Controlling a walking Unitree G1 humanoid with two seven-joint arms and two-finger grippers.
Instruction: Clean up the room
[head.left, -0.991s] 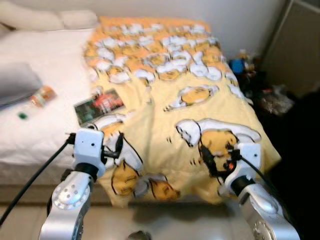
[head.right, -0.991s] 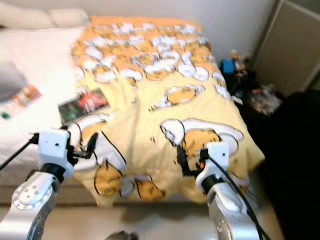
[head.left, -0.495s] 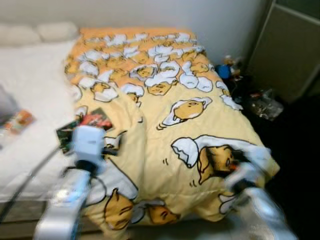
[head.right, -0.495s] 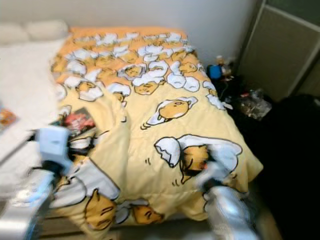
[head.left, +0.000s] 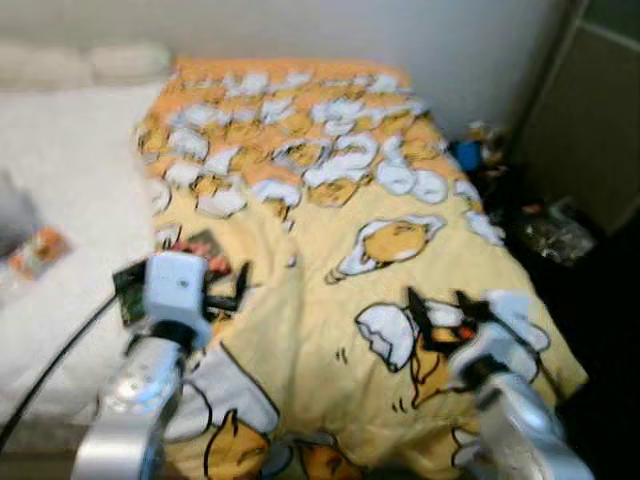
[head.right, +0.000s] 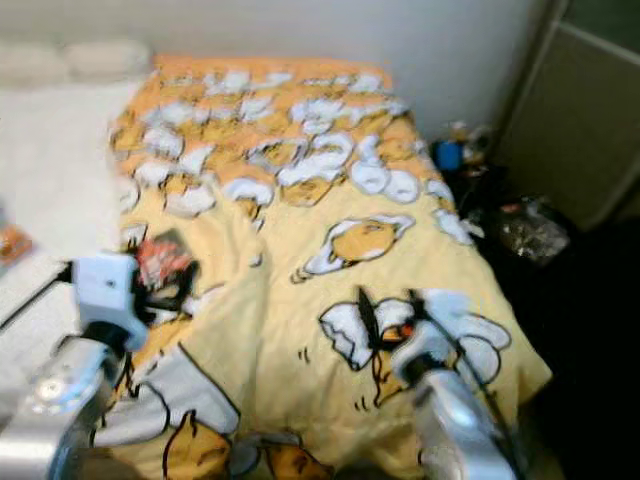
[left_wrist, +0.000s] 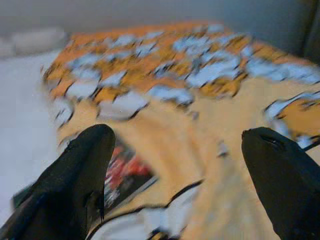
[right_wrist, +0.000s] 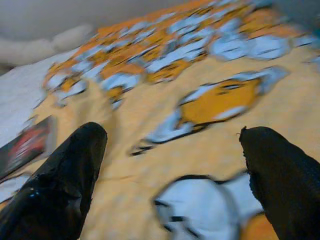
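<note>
— Both sets of jaws gape wide, as far as I can see from here. On the left gripper (left_wrist: 177, 175) the two black fingers (left_wrist: 75, 185) stand well apart with nothing between them, and the right gripper (right_wrist: 170, 180) is spread the same way, empty.

— Where are they, relative to the bedding?

— Low over the near end of the bed. The left gripper (head.left: 232, 290) hangs by the left edge of the yellow blanket (head.left: 340, 200), the one printed with white and orange cartoon figures. The right gripper (head.left: 440, 305) hovers over the blanket's near right part, above a white and orange figure. Neither one touches the cloth, though everything is blurred.

— And what lies ahead of the left fingers?

— A dark booklet (head.left: 185, 262) with red on its cover, flat across the blanket's left edge. Through the left wrist camera it sits beside the one finger, partly behind it (left_wrist: 127, 172). The right wrist camera catches it off to the side (right_wrist: 27, 145), well away from those fingers.

— Anything farther out?

— A small orange packet (head.left: 38, 252) on the sheet, well left of the booklet. Beyond that, pale pillows (head.left: 90, 62) at the head, against the wall. To the bed's right, clutter (head.left: 495, 150) on the dark floor with something blue in it, too blurred to name.
</note>
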